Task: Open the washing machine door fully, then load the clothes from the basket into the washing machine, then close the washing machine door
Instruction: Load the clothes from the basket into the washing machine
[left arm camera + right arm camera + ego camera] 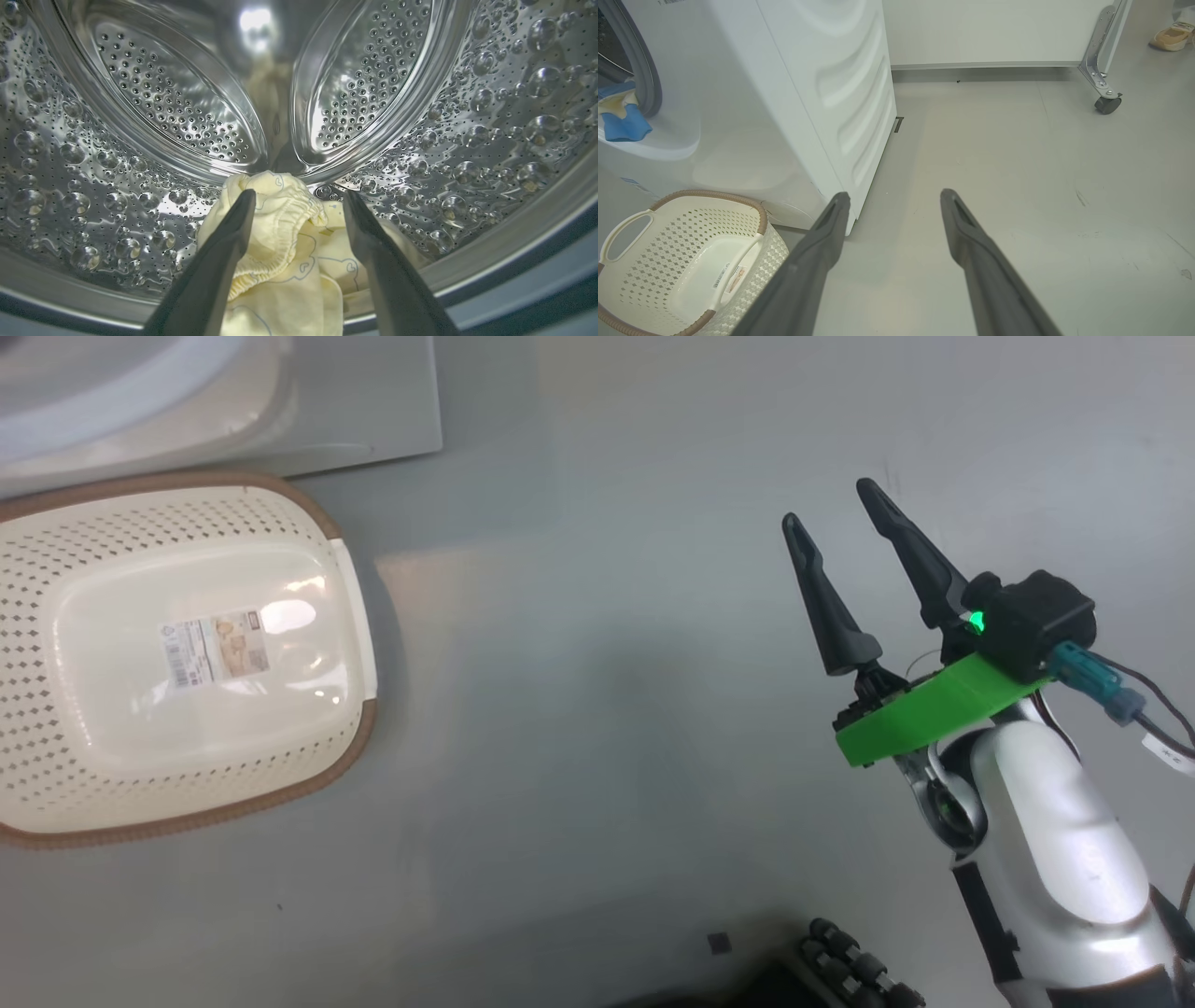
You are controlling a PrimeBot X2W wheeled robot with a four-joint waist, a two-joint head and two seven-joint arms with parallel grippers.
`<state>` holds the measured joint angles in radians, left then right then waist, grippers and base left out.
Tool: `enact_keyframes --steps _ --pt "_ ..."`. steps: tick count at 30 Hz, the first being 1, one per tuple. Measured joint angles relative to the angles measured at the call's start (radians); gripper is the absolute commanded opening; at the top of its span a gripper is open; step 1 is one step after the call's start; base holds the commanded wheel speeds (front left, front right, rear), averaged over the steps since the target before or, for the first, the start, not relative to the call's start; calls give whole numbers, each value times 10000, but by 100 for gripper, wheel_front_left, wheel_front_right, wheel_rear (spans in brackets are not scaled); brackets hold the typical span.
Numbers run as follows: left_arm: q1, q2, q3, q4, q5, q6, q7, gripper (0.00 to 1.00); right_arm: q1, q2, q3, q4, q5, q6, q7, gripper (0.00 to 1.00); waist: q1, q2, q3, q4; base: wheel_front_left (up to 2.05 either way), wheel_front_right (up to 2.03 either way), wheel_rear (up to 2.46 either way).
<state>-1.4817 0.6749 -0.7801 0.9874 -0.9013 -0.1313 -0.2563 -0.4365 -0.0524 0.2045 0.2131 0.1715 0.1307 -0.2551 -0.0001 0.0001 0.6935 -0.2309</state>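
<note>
Spread wide, the 2 dark fingers of the left gripper [299, 193] grip nothing. The clothes [285, 261] lie crumpled between and beneath them, on the steel drum of the washing machine [177, 107]. Over the floor [1017, 186], the right gripper [829, 504] also stands fully apart and empty-handed. The basket [187, 653] sits well off to its left, beside the machine's white front, where a blue-patched piece [623, 123] hangs at the drum's mouth.

Live from here: this reads as a bare test lab, not a home. There's plain grey floor [1017, 186] under my right gripper [893, 198], a washing machine [752, 84] standing alone to its left, a caster wheel [1107, 103] on a metal leg far ahead-right, and a person's shoe [1170, 36] beyond.
</note>
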Motion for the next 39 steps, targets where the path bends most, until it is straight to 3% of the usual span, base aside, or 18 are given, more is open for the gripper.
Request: enact_keyframes --steps 12,16,21,28,33,39 --pt "2566 13 -107 -1116 -683 0 0 100 487 0 -115 320 -328 0 0 100 0 0 -1619 536 0 0 0" --pt "3841 -71 642 -1492 -986 0 0 100 787 0 -153 464 -349 0 0 100 0 0 -2252 644 0 0 0" --pt "5688 -324 1793 -2243 -531 29 2 100 1225 0 -251 640 -426 0 0 100 -1 0 -3141 775 0 0 0" --pt "8044 -631 3505 -3645 380 428 2 100 1592 0 -242 819 -523 0 0 100 -1 1 -4142 908 0 0 0" --pt "10361 -1183 4867 -5283 1388 878 2 100 1948 0 -209 957 -523 2 0 100 -1 1 -4953 1018 0 0 0" --pt "12052 -1622 5404 -6493 2380 1325 2 100 2339 0 -203 1005 -522 0 2 100 -1 0 -5492 1106 0 0 0"
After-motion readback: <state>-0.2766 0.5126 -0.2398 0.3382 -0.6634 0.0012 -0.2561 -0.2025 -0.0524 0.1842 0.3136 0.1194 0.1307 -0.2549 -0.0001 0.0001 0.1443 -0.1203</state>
